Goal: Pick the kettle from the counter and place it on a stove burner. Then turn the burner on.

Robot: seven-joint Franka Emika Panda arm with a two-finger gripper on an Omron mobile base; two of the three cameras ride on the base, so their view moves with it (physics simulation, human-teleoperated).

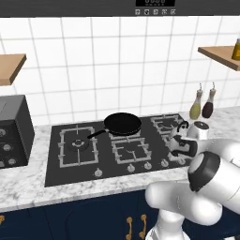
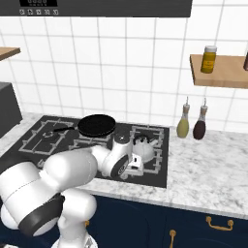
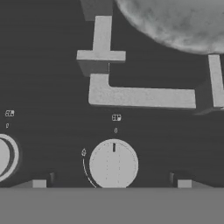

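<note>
The silvery-white kettle (image 2: 144,148) stands upright on the stove's right burner grate (image 2: 154,140), off the marble counter (image 2: 208,169).

White tiled wall (image 1: 108,56); wooden shelves (image 2: 220,70) either side; navy cabinets (image 2: 193,225), gold handles below.

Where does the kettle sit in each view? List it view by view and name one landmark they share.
Left base view: kettle at right of centre, on the stove's right end, just behind the arm.
Right base view: kettle near centre, beside the robot's wrist.
Hand view: the rounded silvery body in the top right corner, probably the kettle.
Shared landmark: the right-hand burner grate under it.
</note>
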